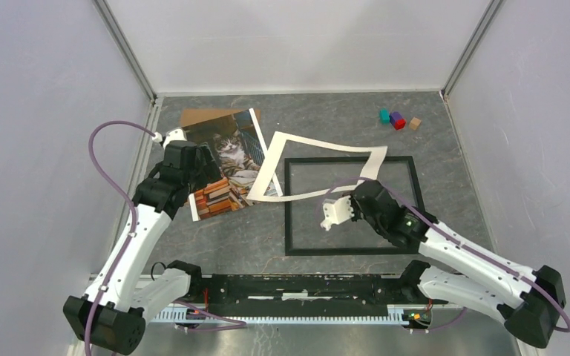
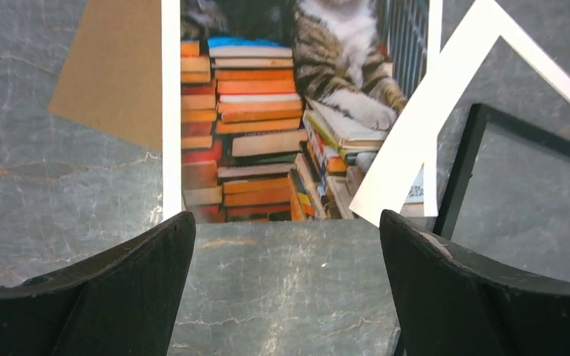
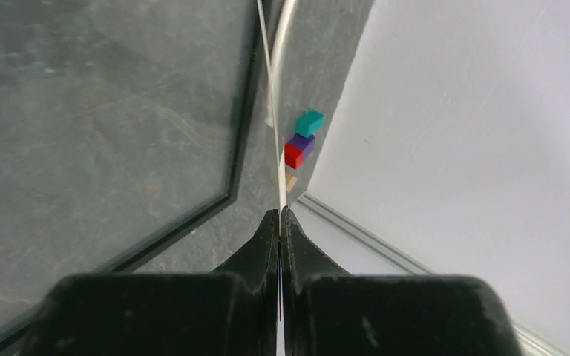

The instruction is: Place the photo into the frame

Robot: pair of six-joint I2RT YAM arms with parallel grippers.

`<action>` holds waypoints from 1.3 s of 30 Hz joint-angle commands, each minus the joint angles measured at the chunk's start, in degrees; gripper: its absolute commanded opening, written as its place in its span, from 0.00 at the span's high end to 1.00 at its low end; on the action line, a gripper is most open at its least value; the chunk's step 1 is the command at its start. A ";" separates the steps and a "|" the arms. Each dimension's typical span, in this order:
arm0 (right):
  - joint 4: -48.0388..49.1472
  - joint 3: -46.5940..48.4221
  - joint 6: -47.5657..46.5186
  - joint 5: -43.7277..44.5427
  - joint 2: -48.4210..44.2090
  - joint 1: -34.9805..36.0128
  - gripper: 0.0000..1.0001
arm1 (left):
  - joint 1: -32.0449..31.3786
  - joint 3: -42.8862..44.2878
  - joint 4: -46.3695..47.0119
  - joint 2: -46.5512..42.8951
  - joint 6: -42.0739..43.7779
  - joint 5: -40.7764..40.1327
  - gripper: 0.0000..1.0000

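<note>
Right gripper (image 3: 280, 215) clenched on the thin edge of the white mat (image 1: 266, 169); the sheet runs edge-on straight out from between the closed fingers. From the top view the right gripper sits over the frame's opening, near its upper middle.

The mat is tilted, one side over the frame (image 1: 341, 251) and the opposite strip lying across the lower right corner of the photo (image 1: 230, 159).

Left gripper (image 2: 287, 222) released, fingers spread wide with nothing between them, above bare table (image 1: 230, 245) just at the photo's near edge.

Photo is face up, outside and left of the frame, rotated relative to it. Its far left part overlaps the brown backing board (image 1: 204, 117).

Frame lies flat on the table at centre-right, with the grey surface showing through the opening.

Teal block (image 1: 384, 115), purple-and-red block (image 1: 397, 120) and tan block (image 1: 415, 124) sit in the far right corner, well apart from the frame.
</note>
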 commanded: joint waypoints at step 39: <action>-2.75 -16.55 -2.64 -20.55 -17.44 0.05 1.00 | 12.84 -39.67 48.12 14.95 -29.01 60.79 0.14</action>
